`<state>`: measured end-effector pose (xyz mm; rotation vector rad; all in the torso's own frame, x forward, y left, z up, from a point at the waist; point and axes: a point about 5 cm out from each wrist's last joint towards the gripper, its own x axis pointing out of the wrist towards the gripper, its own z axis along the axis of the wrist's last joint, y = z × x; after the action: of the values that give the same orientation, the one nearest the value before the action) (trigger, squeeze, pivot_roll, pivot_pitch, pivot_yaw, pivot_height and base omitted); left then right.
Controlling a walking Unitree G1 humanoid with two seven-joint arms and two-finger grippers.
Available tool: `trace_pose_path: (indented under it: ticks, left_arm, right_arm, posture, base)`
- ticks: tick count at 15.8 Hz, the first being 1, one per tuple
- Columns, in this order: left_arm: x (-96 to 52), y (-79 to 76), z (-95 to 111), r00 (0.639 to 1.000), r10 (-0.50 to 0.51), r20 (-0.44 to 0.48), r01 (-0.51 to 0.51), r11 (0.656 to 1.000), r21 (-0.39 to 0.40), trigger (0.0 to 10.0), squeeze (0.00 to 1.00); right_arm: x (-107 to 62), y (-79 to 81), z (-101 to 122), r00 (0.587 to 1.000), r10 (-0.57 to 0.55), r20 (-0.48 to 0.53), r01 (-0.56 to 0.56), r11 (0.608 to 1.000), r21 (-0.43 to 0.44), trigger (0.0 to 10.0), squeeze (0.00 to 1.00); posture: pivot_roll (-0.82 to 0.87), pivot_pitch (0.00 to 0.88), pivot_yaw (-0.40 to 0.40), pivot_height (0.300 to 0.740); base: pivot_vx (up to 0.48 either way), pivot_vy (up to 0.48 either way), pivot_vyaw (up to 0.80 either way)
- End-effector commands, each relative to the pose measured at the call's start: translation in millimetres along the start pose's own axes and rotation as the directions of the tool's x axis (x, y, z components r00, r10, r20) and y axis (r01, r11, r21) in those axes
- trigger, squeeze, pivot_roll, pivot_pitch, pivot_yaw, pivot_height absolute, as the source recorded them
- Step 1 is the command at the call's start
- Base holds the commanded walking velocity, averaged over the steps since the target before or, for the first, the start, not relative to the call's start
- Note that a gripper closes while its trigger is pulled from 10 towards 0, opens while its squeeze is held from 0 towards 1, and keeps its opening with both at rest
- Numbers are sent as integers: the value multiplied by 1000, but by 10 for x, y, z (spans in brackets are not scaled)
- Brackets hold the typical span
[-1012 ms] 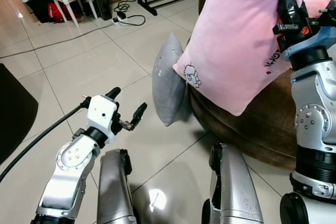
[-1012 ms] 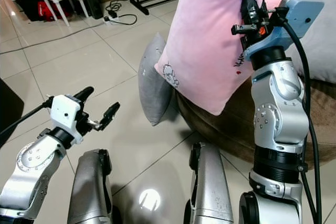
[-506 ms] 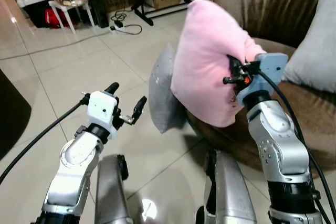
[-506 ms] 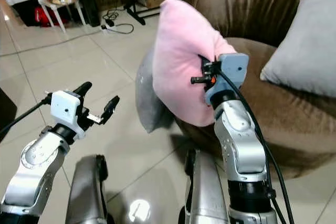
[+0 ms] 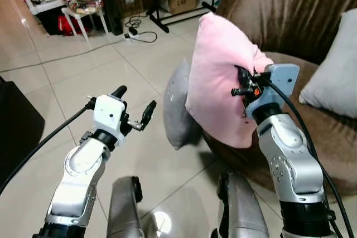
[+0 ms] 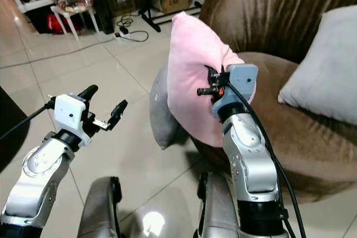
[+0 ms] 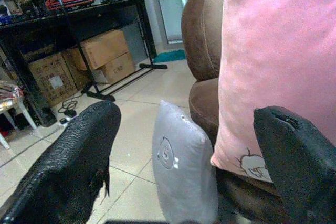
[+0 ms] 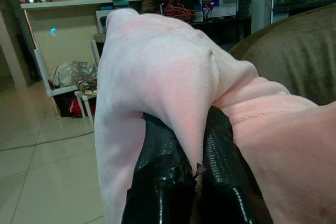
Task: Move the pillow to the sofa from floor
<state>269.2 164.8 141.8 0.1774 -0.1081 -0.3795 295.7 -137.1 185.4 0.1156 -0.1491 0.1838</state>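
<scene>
Up front in the eye views, the right gripper (image 5: pixel 241 82) has the pink pillow (image 5: pixel 215 76) pinched, held up over the brown sofa (image 6: pixel 290 132) edge. A grey pillow (image 5: pixel 177 107) leans against the sofa on the floor. Left wrist view: left gripper (image 7: pixel 184 161) wide open, empty. Right wrist view: fingers (image 8: pixel 163 182) clamped on a pink fold.

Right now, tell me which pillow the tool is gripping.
The pink pillow, pinched by the right tool. The grey pillow leans on the sofa; the pale one lies on it.
</scene>
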Motion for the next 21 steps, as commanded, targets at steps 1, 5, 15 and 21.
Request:
trace_pose_path:
  ticks: [1,5,15,21]
  left_arm:
    - [18,3,7,1000,1,3,-1,1000,11,10000,0]
    - [34,-8,8,1000,-3,5,3,1000,9,10000,0]
    - [34,-14,-8,1000,7,-3,-7,1000,11,10000,0]
    - [45,-15,-18,1000,24,-7,-24,1000,10,10000,0]
  right_arm:
    - [-24,8,89,999,1,50,-1,1000,2,10000,0]
    - [-29,-17,76,999,-13,41,13,1000,-10,10000,0]
    - [-75,-36,-82,999,-46,-26,46,999,11,10000,0]
    - [-101,-102,-155,995,-84,-56,85,996,14,10000,0]
  posture:
    - [-101,0,38,562]
    - [-102,0,40,607]
    - [-102,0,39,682]
    - [-103,0,36,722]
  base:
    - [0,0,0]
    - [0,0,0]
    - [0,0,0]
    - [0,0,0]
